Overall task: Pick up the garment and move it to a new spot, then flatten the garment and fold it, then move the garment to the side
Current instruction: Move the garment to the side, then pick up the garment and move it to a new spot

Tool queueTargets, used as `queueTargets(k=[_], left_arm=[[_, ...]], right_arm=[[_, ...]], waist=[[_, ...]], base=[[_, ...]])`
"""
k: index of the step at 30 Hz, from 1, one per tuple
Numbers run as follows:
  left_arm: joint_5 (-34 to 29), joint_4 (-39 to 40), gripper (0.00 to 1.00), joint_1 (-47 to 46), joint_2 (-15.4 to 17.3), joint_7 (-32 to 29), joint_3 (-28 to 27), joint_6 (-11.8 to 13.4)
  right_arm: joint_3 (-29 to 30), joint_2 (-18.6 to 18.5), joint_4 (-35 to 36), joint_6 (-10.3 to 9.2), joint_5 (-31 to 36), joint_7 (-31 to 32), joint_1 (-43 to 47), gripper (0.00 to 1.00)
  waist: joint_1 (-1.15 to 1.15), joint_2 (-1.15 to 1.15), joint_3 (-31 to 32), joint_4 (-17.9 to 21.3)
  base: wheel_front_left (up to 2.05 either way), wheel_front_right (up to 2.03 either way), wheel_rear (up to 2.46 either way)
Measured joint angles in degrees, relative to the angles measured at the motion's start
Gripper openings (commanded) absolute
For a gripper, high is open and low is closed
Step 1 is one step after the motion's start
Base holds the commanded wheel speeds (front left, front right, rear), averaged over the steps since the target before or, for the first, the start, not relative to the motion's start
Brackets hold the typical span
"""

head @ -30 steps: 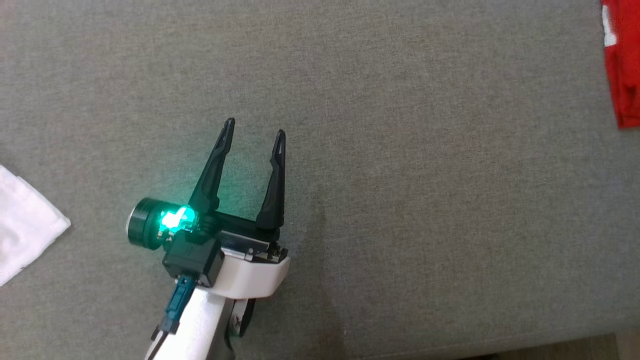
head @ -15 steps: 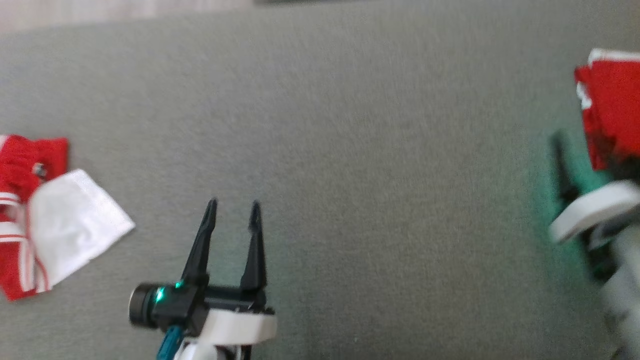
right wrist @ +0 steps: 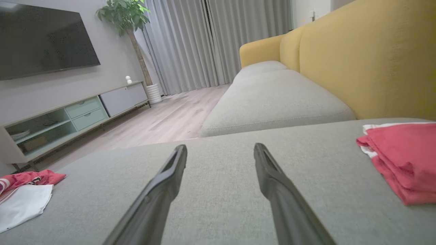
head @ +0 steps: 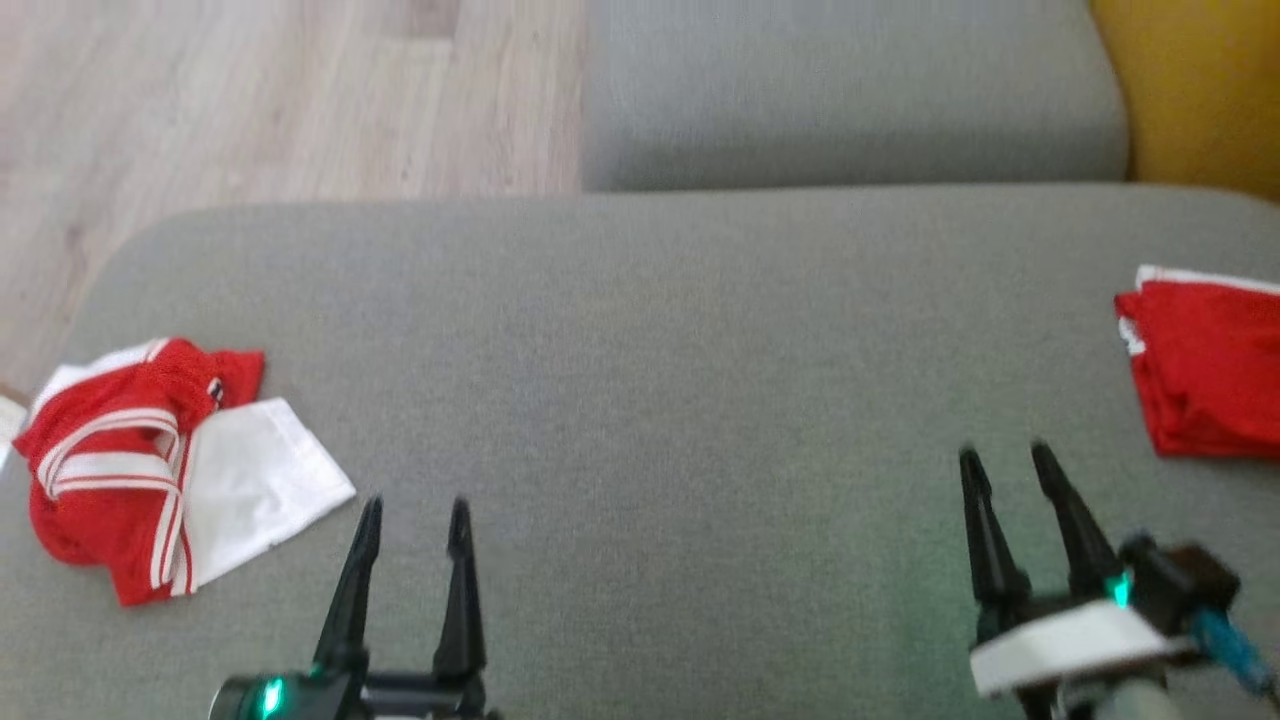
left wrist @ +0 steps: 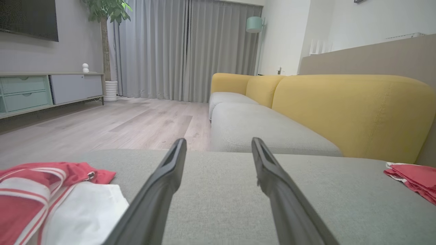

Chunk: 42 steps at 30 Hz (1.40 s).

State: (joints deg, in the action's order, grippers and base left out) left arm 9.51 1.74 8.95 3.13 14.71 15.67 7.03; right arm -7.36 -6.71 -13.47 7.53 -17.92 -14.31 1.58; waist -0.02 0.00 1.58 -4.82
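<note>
Two grippers hang over the grey seat cushion [head: 650,380] — left gripper [head: 416,502] and right gripper [head: 1004,451], each with fingers spread and nothing between them. Crumpled red-and-white garment [head: 130,460] lies at the cushion's left end, near the left gripper but apart from it. Folded red garment [head: 1210,370] sits at the right end, past the right gripper — not touching it. Wooden floor [head: 250,100] lies beyond the cushion's far left corner.

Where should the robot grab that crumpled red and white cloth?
Probably the white flap, coming from its right with the left tool. The flap lies flat and sticks out toward that open tool, while the red part is bunched up.
</note>
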Motion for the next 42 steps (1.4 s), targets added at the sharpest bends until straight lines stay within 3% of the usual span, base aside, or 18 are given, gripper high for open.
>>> queueTargets(k=[7, 15, 33, 42], left_arm=[[-2.42, -0.58, 1.00, 5.85, 0.12, -0.01, -1.71, -0.73], [-2.42, -1.34, 1.00, 5.91, 0.14, -0.01, -3.25, -1.99], [-1.85, -1.58, 1.00, 5.81, 0.14, -0.01, -4.24, -1.72], [-1.93, -1.40, 1.00, 5.64, 0.14, -0.01, -4.42, -1.64]], right_arm=[[2.12, 0.80, 1.54, 0.00, 4.32, -0.05, 7.76, 1.00], [2.59, 1.44, 1.83, 0.00, 5.77, -0.05, 7.90, 1.00], [2.96, 1.65, 1.92, 0.00, 6.34, -0.05, 7.90, 1.00], [1.93, 1.80, 1.83, 0.00, 6.81, -0.05, 7.97, 1.00]], waist=[[0.01, 0.00, 2.50, 0.40], [0.01, 0.00, 2.81, 0.62], [0.02, 0.00, 2.11, 0.34], [0.02, 0.00, 1.81, -4.48]], base=[[0.00, 0.00, 0.00], [0.00, 0.00, 0.00], [0.00, 0.00, 0.00], [0.00, 0.00, 0.00]])
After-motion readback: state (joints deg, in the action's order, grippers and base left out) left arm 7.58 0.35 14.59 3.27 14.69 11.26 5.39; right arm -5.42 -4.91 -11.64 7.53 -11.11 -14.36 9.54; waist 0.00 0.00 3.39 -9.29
